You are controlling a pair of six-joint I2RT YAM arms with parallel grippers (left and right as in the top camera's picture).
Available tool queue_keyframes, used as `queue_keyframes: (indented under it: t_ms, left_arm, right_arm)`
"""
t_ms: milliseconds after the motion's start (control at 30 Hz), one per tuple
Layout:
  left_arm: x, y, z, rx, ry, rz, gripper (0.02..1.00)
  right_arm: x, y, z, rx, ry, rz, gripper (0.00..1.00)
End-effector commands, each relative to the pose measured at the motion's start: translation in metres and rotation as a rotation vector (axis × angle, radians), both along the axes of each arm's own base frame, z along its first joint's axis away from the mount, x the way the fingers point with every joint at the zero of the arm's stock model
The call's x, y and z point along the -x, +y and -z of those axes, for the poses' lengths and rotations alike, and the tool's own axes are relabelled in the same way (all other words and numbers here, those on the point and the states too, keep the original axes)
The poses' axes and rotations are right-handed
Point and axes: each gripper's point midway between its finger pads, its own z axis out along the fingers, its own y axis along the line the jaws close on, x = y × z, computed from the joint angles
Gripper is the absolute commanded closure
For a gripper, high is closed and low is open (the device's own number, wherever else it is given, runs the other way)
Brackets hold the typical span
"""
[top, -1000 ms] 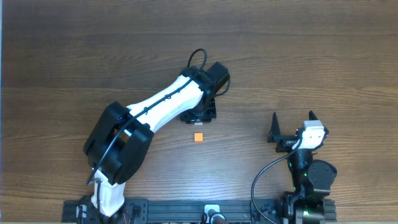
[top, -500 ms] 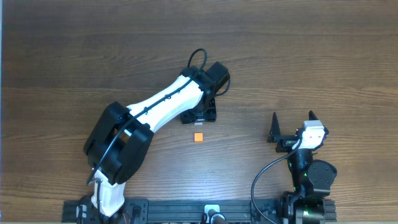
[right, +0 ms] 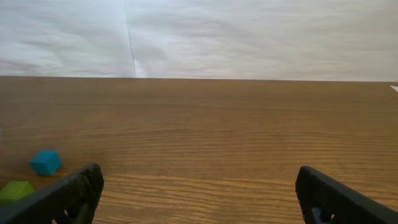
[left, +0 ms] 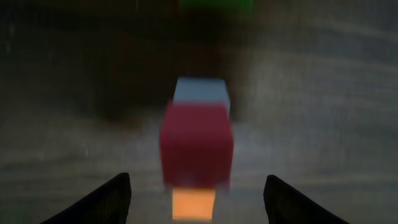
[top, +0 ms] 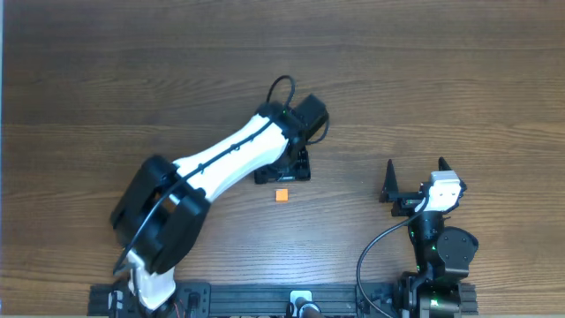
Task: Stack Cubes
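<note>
**Top view.** The left arm (top: 229, 155) reaches from its base to the middle of the wooden table (top: 459, 71). The left gripper (top: 282, 168) shows just up the picture from an orange cube (top: 281, 196), which lies on the table. The right arm (top: 437, 238) stands close to its base, and the right gripper (top: 415, 175) is spread wide and empty.

**Left wrist view (blurred).** The left gripper's fingers (left: 115, 199) stand far apart and grip nothing. A red cube (left: 198, 146) shows between them, touching neither finger. A pale blue cube (left: 200, 90) shows directly behind it. The orange cube shows on the near side, its far edge hidden by the red one. Whether the red cube rests on another cube or on the table cannot be told. A green shape (left: 214, 5) sits farther off.

**Right wrist view.** A blue cube (right: 46, 162) and a green cube (right: 17, 190) lie close together on the table, well apart from the open fingers (right: 78, 190). A white wall (right: 249, 37) rises behind the table's far edge.
</note>
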Motion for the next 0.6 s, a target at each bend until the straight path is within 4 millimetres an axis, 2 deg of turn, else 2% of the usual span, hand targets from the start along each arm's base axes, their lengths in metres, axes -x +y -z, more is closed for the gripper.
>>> queue_keyframes:
  t_ms: [33,167,233,367,600]
  left_arm:
    - [0.025,0.004,-0.011,0.042,-0.009,-0.025,0.316]
    - [0.050,0.006,-0.006,0.033,-0.001,-0.024,0.321]
    - [0.056,0.001,-0.003,0.031,-0.008,-0.007,0.323]
    - [0.052,-0.006,0.000,0.036,-0.050,-0.004,0.327]
    - [0.043,0.002,0.005,0.014,-0.055,-0.028,0.334]
  right_arm:
    - [0.000,0.000,0.002,-0.003,0.003,0.000,0.009]
    - [0.000,0.000,0.002,-0.003,0.003,0.000,0.007]
    - [0.000,0.000,0.002,-0.003,0.003,0.000,0.009]
    - [0.000,0.000,0.002,-0.003,0.003,0.000,0.007]
    - [0.000,0.000,0.002,-0.003,0.003,0.000,0.007]
